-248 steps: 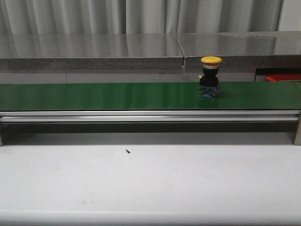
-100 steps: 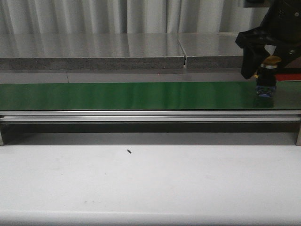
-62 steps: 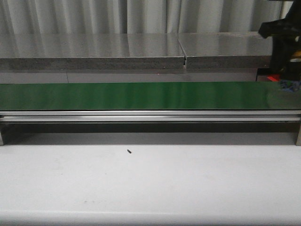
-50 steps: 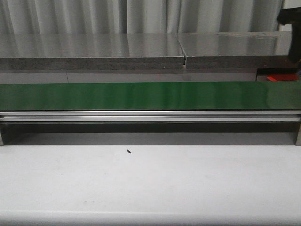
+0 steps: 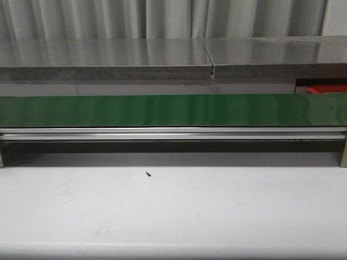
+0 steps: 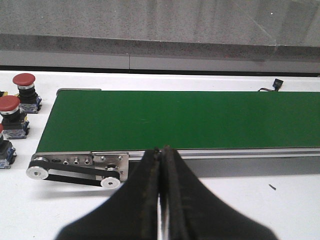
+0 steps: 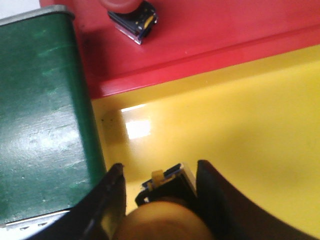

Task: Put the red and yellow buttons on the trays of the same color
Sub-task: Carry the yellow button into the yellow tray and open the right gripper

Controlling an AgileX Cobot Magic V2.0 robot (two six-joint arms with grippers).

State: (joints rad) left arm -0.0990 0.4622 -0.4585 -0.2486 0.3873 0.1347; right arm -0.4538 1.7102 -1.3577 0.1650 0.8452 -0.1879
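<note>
My right gripper [image 7: 160, 167] is shut on the yellow button [image 7: 167, 217], whose yellow cap fills the space between the fingers and whose black and blue base points down. It hangs over the yellow tray [image 7: 240, 115], close to the end of the green belt [image 7: 40, 110]. Beside it the red tray [image 7: 210, 30] holds one red button [image 7: 131, 12] lying on its side. My left gripper [image 6: 161, 149] is shut on nothing, in front of the conveyor. Three red buttons [image 6: 24, 82] [image 6: 10, 107] [image 6: 2, 150] stand off the belt's left end. Neither gripper shows in the front view.
The green conveyor belt [image 5: 162, 110] runs across the front view with an aluminium rail [image 5: 162, 133] along its front. A sliver of the red tray [image 5: 325, 89] shows at the far right. A steel shelf [image 5: 108, 57] sits behind. A small black speck [image 5: 148, 174] lies on the white table.
The yellow button rode the belt to the right. My right gripper came down over it, took hold and carried it off the right edge of the front view.
</note>
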